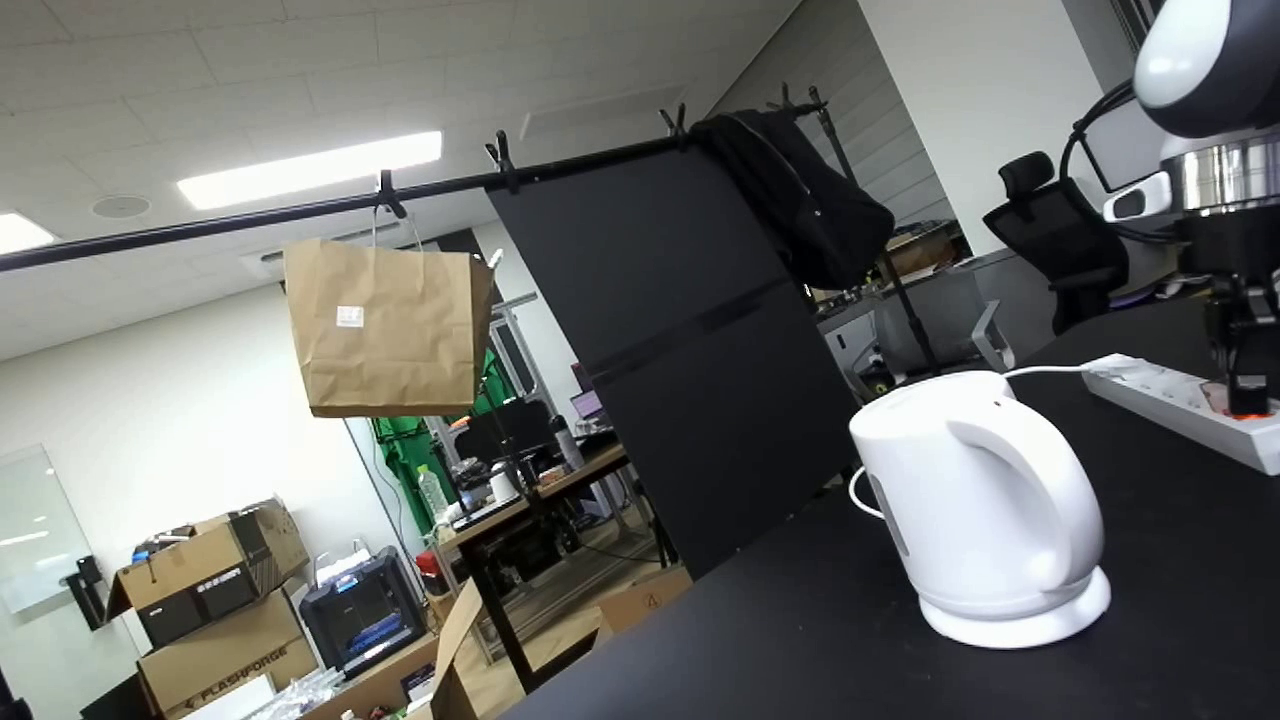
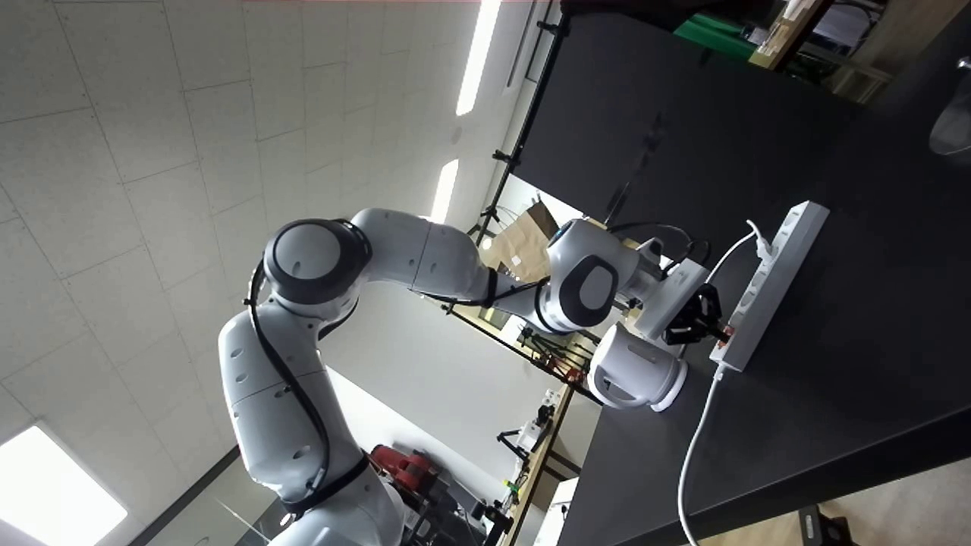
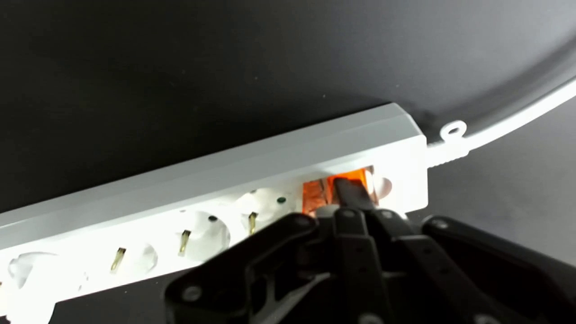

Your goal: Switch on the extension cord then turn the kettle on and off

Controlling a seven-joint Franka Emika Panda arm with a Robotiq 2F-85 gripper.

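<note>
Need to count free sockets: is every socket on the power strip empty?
No: in an exterior view, a white plug sits in the power strip.

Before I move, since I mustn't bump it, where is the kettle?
In an exterior view, the kettle stands right of centre on the black table, nearer the camera than the extension cord, which lies beyond it to the right.

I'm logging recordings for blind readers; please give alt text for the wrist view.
Closed black gripper with its tip over an orange switch on a white power strip. Sockets line the strip leftward; a white cable leaves its right end.
</note>
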